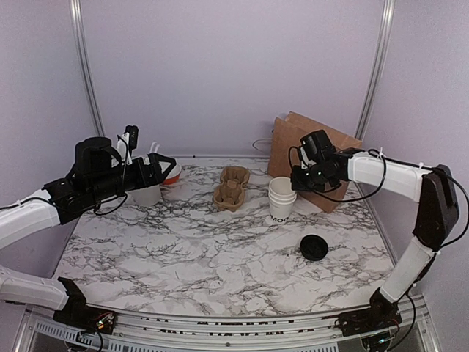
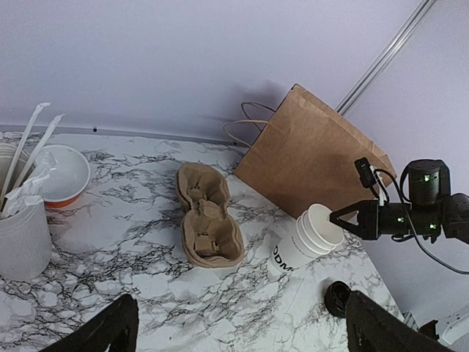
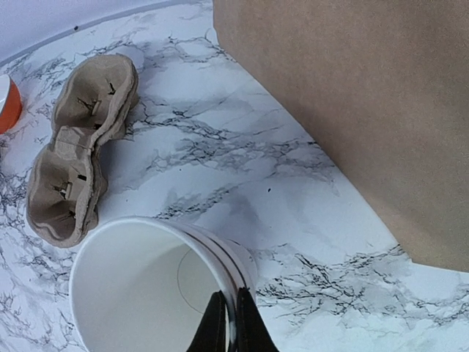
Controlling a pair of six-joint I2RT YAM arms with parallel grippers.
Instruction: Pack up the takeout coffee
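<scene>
A stack of lidless white paper cups [image 1: 281,199] stands right of centre; the bottom cup bears black lettering [image 2: 287,258]. A round black lid [image 1: 314,247] lies apart on the marble in front of the stack. No lidded cup is in view. My right gripper [image 3: 229,323] is shut on the rim of the top cup [image 3: 146,293], one finger inside and one outside. It also shows in the top view [image 1: 295,181]. My left gripper [image 1: 163,167] is open and empty, held above the table's left side, far from the cups [image 2: 311,238].
A brown cardboard cup carrier [image 1: 231,187] lies left of the cups. A brown paper bag [image 1: 311,158] stands behind them at the back right. A grey-white utensil holder [image 1: 146,192] and an orange-and-white bowl [image 1: 172,174] sit at the back left under my left arm.
</scene>
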